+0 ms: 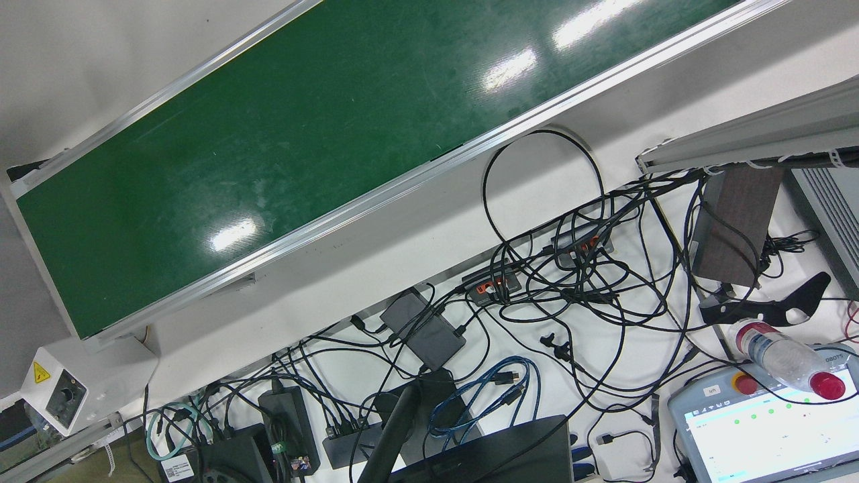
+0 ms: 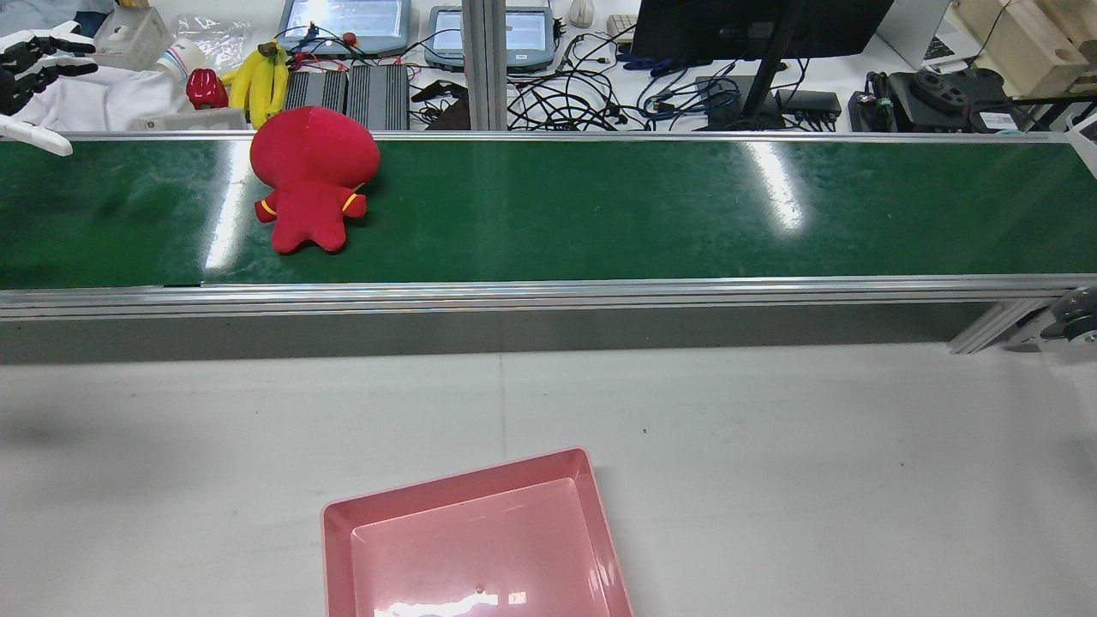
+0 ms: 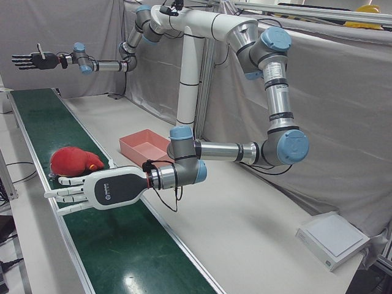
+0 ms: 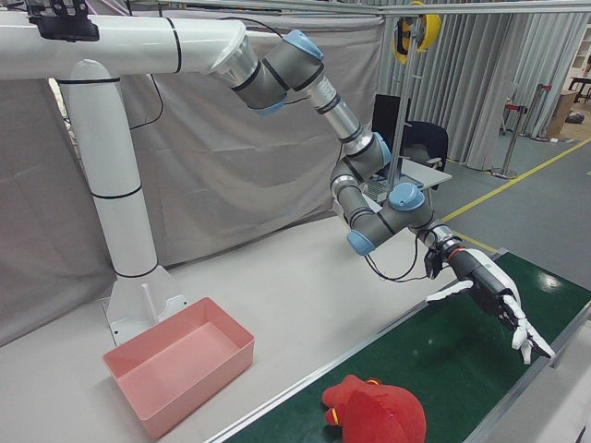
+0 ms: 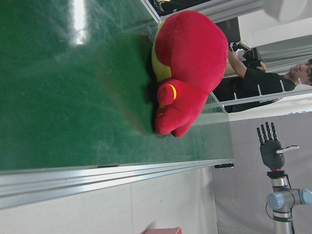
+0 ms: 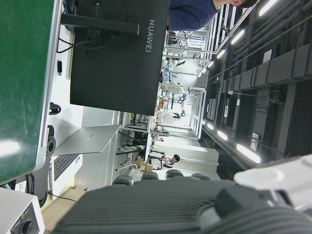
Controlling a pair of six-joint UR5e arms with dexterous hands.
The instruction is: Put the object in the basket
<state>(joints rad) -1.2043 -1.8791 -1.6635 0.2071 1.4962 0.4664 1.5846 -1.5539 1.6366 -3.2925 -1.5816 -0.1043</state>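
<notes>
**Red plush toy**. Soft figure with a large round head and a short body with yellow trim. It lies on the green conveyor belt, toward the robot's left end, close to the belt's far rail. Nothing touches it or holds it. In the rear view its long axis runs across the belt, with the head at 12 o'clock and the legs at 6 o'clock.

**Left hand**. The nearer of the two. It hovers over the belt's left end with fingers stretched flat and apart, and it carries nothing. In the rear view the toy lies at about 4 o'clock from it, near but apart. The left hand view shows the toy straight ahead, legs toward the near rail. Judgement: this hand suits the pickup. It would travel along the belt toward the toy and close across the narrow body or the head.

**Right hand**. Raised well apart over the belt's other end, fingers spread, empty.

**Pink basket**. Rectangular and empty, it stands on the white desk on the robot's side of the belt. In the rear view it is at about 5 o'clock from the toy. The task is not yet begun.
</notes>
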